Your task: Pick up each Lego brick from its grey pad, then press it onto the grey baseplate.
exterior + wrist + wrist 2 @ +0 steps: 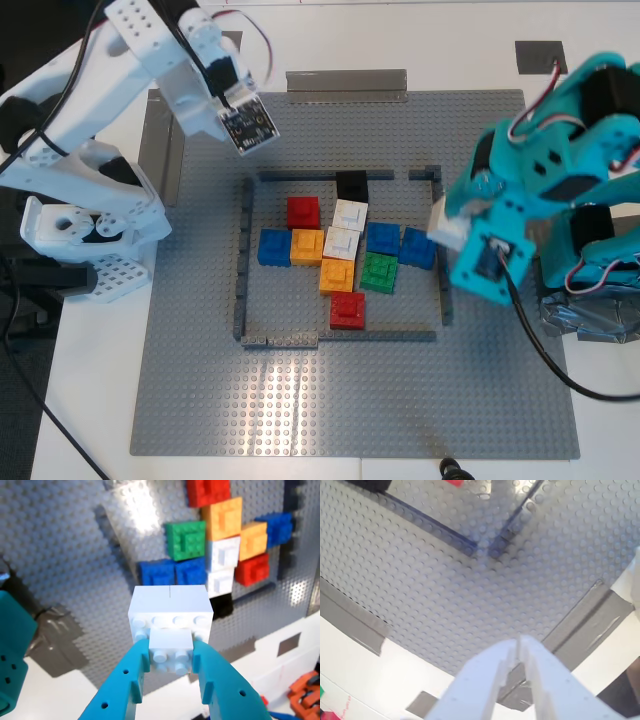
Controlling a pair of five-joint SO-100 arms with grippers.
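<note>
My first gripper (171,652), the teal one, is shut on a white Lego brick (170,615) by its raised top. In the exterior view it holds this brick (445,222) above the right side of the dark grey outline (242,260) on the grey baseplate (200,380). My second gripper (517,647), on the white arm (150,50), is shut and empty above the plate's far left corner. Red bricks (303,212) (347,310) sit inside the outline. One grey pad (540,55) lies bare at the far right. Another pad (422,703) shows in the second wrist view.
Inside the outline stand white (350,215), blue (274,247), orange (307,246), green (379,271) and black (351,185) bricks. Grey tape strips (346,82) hold the plate's far edge. A silver duct tape wad (590,315) lies at the exterior view's right.
</note>
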